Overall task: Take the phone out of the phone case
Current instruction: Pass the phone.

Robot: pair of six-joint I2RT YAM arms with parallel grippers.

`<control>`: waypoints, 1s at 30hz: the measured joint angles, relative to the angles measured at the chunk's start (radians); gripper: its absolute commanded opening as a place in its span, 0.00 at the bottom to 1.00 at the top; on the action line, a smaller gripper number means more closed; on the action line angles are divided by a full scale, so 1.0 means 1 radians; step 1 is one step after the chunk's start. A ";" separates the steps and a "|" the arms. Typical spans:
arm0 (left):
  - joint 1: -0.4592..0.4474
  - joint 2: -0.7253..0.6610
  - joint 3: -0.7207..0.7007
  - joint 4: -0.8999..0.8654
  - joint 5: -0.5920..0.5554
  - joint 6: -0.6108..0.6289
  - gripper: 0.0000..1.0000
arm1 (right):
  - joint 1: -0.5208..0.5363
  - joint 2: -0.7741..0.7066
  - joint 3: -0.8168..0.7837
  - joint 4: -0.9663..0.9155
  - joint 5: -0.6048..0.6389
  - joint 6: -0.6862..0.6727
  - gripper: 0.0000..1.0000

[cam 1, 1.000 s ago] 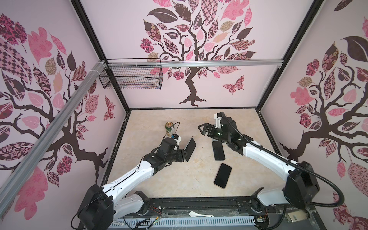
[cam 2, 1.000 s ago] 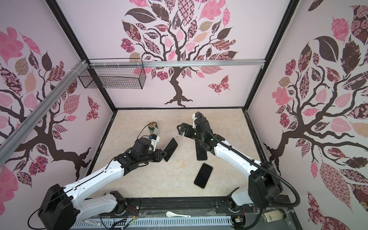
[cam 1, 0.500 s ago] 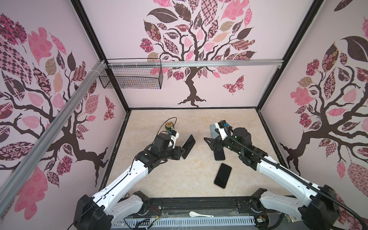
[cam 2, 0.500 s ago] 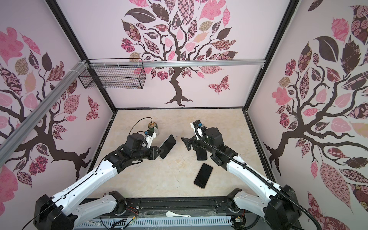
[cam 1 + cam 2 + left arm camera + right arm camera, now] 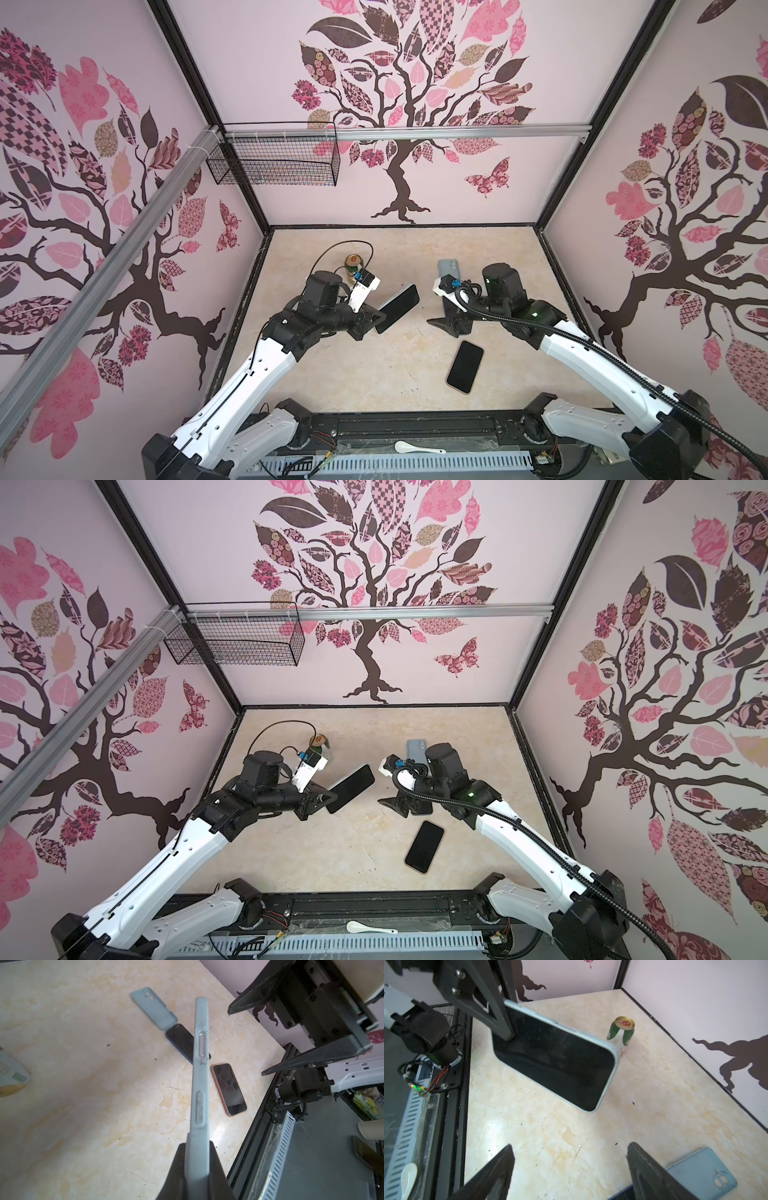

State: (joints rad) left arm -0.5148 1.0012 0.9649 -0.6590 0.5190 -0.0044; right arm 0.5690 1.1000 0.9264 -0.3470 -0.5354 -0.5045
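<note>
Plainly the phone (image 5: 554, 1057) is still seated in its pale blue phone case (image 5: 199, 1084). It is held off the worktop (image 5: 332, 374), just left of centre in both top views. The left tool (image 5: 380, 318) pinches it at its lower-left short end, jaws pressed onto the screen side and the case back.

Its long axis runs from lower left to upper right of the frame, with the free short end pointing upper right. The right tool (image 5: 446, 326) lies right of that free end and clearly apart from it. It sits high over the worktop with its jaws spread and nothing between them, opening toward the phone. In the right wrist view the dark screen faces this tool. The right arm is the free one, and judging by the layout it would have to travel left to take the free end.

A dark blue phone (image 5: 182, 1041) lies flat beneath the right tool. An empty pale blue case (image 5: 446, 266) touches its far end. A phone in a pinkish case (image 5: 465, 366) lies lower right of centre, and a white spoon (image 5: 417, 448) rests at the bottom edge.

A green and white can (image 5: 620, 1036) stands behind the left tool. Its white lettering is too small to read; there is a red mark on its gold lid and a barcode on its label. No brand shows on any phone.
</note>
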 measured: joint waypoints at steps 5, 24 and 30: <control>0.000 0.045 0.015 -0.016 0.098 0.116 0.00 | -0.002 -0.007 0.004 -0.125 -0.016 -0.074 0.84; 0.146 0.243 0.295 -0.349 0.436 0.613 0.00 | -0.008 0.026 0.048 -0.257 -0.216 -0.177 0.72; 0.163 0.269 0.323 -0.464 0.464 0.724 0.00 | -0.008 0.015 0.049 -0.259 -0.217 -0.198 0.68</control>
State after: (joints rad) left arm -0.3515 1.2705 1.2877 -1.1233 0.9829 0.7193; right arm 0.5606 1.1152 0.9752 -0.6056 -0.7521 -0.7021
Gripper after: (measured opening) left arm 0.131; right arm 0.691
